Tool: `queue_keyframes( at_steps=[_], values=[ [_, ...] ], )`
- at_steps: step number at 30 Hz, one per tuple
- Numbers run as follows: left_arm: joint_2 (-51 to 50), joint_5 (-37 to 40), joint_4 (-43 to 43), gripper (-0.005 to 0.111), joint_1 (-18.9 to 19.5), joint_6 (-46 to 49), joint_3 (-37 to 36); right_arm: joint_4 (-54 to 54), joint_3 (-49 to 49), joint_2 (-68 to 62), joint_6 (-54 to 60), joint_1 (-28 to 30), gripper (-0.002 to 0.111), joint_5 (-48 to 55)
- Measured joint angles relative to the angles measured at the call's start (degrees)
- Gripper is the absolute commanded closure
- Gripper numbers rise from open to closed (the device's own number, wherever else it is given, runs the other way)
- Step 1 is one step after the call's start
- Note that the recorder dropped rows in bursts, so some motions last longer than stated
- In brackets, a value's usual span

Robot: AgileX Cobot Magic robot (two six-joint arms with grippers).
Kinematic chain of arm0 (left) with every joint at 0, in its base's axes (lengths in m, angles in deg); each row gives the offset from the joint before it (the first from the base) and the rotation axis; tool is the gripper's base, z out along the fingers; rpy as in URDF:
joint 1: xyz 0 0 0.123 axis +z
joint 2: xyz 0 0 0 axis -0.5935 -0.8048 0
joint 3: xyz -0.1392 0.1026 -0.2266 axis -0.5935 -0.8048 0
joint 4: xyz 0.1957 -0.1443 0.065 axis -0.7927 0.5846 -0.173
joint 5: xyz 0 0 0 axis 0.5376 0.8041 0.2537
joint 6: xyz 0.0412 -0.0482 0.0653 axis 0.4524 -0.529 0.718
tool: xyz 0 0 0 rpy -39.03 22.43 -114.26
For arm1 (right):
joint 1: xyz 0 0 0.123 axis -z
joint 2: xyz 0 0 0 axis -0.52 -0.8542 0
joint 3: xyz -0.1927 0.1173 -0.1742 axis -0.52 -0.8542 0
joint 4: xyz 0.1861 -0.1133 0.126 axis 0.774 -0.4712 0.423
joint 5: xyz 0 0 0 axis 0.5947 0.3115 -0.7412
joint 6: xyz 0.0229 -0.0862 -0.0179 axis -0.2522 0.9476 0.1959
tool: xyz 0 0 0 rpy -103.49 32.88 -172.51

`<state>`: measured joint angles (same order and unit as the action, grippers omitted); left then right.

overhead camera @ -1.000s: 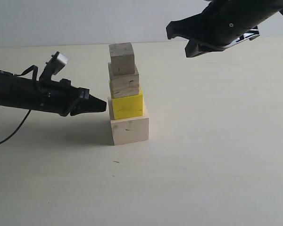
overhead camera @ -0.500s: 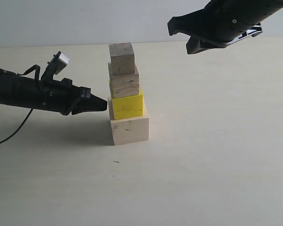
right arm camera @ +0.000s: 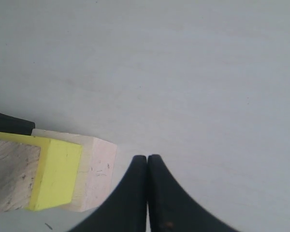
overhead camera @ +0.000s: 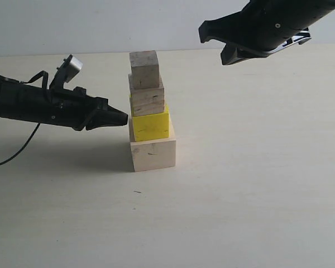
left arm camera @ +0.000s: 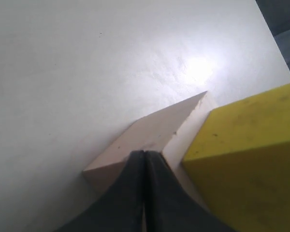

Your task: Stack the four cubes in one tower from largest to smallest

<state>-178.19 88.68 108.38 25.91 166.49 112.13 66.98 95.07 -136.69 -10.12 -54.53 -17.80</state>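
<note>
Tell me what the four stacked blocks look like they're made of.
The bottom block looks like bare pale wood, matte, with dark specks. The yellow block has an even, opaque colour: likely painted wood, though plastic or foam is possible. The third block is unfinished wood with darker grain lines. The top block looks like pale wood with faint grain.

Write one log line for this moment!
tower: four high | left gripper: shut, tip by yellow cube | right gripper: shut, raised, clear of tower

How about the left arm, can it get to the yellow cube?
Probably yes: the shut left gripper sits right beside the yellow cube with nothing between them, though it must open to grab.
</note>
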Motion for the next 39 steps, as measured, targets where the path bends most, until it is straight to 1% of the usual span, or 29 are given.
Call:
queue_keyframes(
  at_steps=[19,26,39],
  values=[
    [-0.21,-0.21,-0.58,0.107,-0.08,0.0,1.89,0.0,0.0,0.0,-0.56,0.0,0.108,0.19],
    [-1.17,-0.42,-2.29,0.107,-0.44,-0.34,1.9,0.0,0.0,0.0,-0.8,0.0,0.108,0.34],
    [-1.17,-0.9,-2.62,0.107,-0.47,-0.46,1.9,0.0,0.0,0.0,-0.8,0.0,0.108,0.26]
  ],
)
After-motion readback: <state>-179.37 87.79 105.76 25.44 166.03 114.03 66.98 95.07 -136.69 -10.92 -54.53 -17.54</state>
